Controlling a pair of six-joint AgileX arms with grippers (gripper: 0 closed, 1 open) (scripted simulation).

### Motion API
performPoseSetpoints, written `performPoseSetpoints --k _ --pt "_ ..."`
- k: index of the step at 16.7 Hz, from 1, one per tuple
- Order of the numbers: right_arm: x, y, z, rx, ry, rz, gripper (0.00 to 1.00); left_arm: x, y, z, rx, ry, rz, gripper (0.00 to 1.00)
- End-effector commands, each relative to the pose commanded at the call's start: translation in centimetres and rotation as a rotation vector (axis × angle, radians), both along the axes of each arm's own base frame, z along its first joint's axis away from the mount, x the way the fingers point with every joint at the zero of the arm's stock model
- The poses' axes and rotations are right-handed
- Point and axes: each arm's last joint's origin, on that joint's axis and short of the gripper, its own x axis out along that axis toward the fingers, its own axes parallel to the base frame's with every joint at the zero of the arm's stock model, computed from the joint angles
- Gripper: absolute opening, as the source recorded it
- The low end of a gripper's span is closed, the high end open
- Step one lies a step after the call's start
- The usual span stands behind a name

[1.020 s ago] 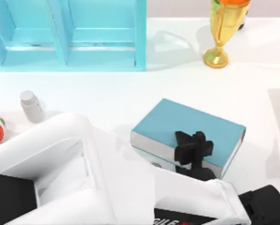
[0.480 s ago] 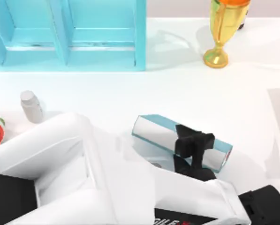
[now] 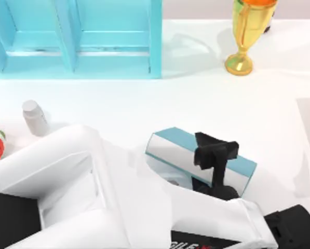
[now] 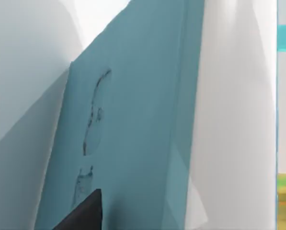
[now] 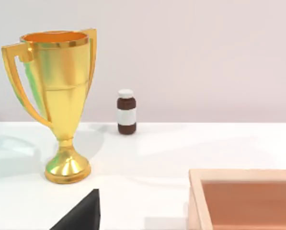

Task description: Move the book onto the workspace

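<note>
Gripping the book (image 3: pixel 170 150) by its near edge — tilted over open workspace (image 3: pixel 144 104) — left pincer (image 3: pixel 215 150).

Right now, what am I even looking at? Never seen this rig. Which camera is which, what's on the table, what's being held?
It is a rendered simulation of two AgileX arms at a white table, the workspace.

The top view looks down from above. The big white shape in it is the left arm; its black left gripper is clamped on the teal book, which is tipped up on edge so its white page side faces the camera.

The left wrist view is from that arm's own camera, close against the book's teal cover.

The right wrist view is from the other arm, parked at the table's right side, with a dark fingertip of the right gripper at the frame edge.

Also on the table: a light-blue shelf unit, a gold trophy, a white bottle, a brown bottle and a wooden tray.
</note>
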Motion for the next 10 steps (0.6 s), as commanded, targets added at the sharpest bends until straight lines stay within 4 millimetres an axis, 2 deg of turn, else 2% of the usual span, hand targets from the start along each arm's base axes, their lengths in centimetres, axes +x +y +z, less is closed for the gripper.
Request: performPoseSetpoints --k 3,5,10 --pt "0.0 0.0 0.0 0.0 0.0 0.0 1.0 -0.3 -0.1 -0.1 0.0 0.002 -0.004 1.0" --pt "0.0 0.0 0.0 0.0 0.0 0.0 1.0 -1.1 -0.4 -0.1 -0.011 0.006 -0.015 1.0" --pt "0.0 0.0 0.0 0.0 0.0 0.0 1.0 -5.4 -1.2 -0.4 -0.05 0.029 -0.041 1.0"
